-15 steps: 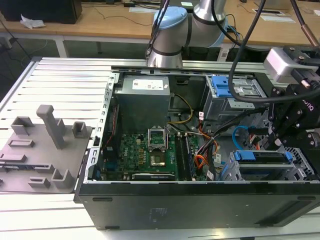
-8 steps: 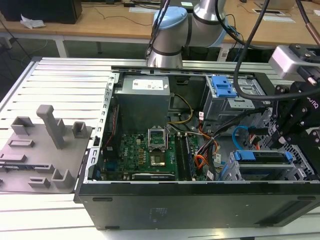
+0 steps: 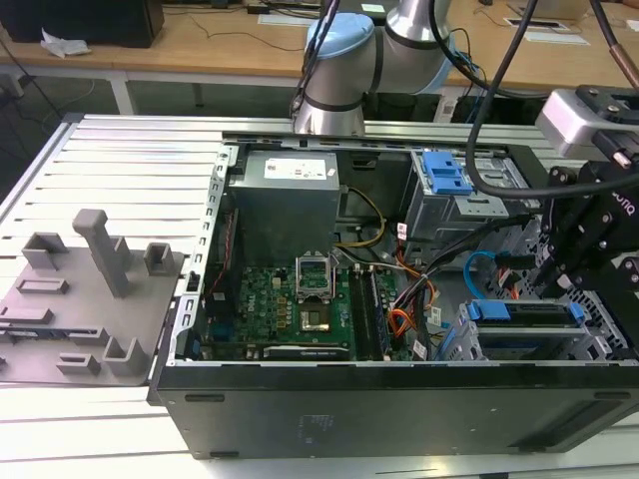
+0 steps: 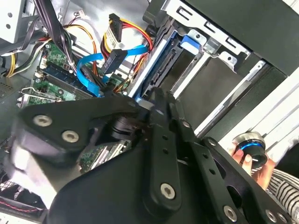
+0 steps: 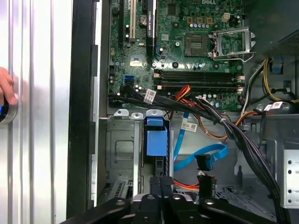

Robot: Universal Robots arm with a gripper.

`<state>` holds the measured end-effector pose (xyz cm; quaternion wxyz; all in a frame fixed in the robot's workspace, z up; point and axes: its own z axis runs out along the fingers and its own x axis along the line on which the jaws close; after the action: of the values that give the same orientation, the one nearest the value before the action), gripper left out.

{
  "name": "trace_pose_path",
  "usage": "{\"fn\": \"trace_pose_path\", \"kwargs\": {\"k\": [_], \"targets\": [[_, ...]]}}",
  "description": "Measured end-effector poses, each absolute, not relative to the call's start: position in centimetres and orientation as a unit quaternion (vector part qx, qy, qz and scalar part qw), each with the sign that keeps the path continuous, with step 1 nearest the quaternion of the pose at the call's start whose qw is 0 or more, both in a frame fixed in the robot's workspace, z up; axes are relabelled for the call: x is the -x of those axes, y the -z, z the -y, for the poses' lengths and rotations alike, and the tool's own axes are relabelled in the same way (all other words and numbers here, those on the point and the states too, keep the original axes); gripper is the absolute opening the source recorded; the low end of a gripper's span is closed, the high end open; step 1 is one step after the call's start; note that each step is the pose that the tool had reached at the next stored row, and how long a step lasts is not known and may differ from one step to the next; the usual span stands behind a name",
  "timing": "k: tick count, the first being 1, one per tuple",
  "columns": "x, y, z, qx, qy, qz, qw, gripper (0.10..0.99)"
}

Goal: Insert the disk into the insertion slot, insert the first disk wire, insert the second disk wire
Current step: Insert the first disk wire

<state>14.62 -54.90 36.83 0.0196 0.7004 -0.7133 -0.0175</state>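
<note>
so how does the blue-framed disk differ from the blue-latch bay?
Silver metal disk in bright blue plastic carrier lies nearer the exterior camera; grey metal bay with the blue latch stands behind. Disk: blue at both ends; bay: one blue tab on top. Both inside the black case.

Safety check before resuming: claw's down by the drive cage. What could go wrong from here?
1. The claw hangs close to the loose blue cable and the black cable bundle; it could snag either.
2. A hand rests on a knob beside the case, possibly within reach.
</note>
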Motion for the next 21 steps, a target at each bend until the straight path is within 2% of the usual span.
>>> {"fn": "trace_pose_path", "kwargs": {"k": [3, 21], "targets": [[-14.6, -36.8, 54.9, -0.700, 0.018, 0.713, 0.020, 0.361], [-14.6, -36.8, 51.6, -0.700, 0.017, 0.713, 0.020, 0.361]]}}
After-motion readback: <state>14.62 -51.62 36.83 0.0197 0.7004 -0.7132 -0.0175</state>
